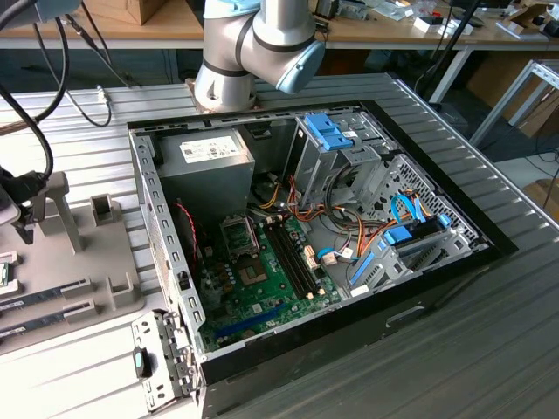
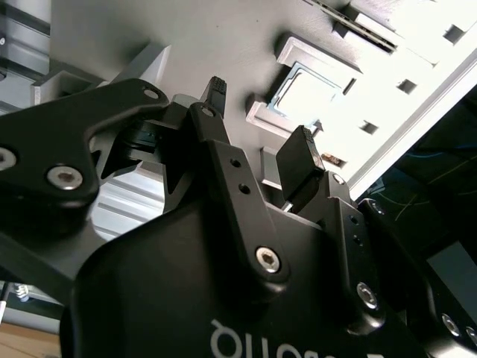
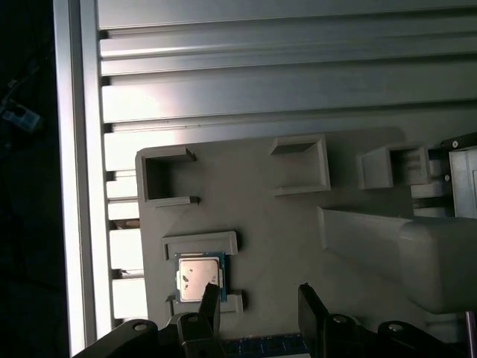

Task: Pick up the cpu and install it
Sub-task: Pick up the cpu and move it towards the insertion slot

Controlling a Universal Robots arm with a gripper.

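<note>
Cpu [image 3: 200, 276]: lies flat in its pocket on the grey tray [image 3: 298, 224], silver top up, seen in both wrist views.
Gripper [image 3: 259, 309]: released, black fingers [image 3: 210, 302] spread with nothing between them, close over the tray. In the first wrist view one fingertip overlaps the cpu's near edge.
Exterior view: open case [image 1: 166, 227] with green motherboard [image 1: 262, 288] at centre, the tray at the exterior view's left, arm [image 1: 258, 44] at the far side.
</note>
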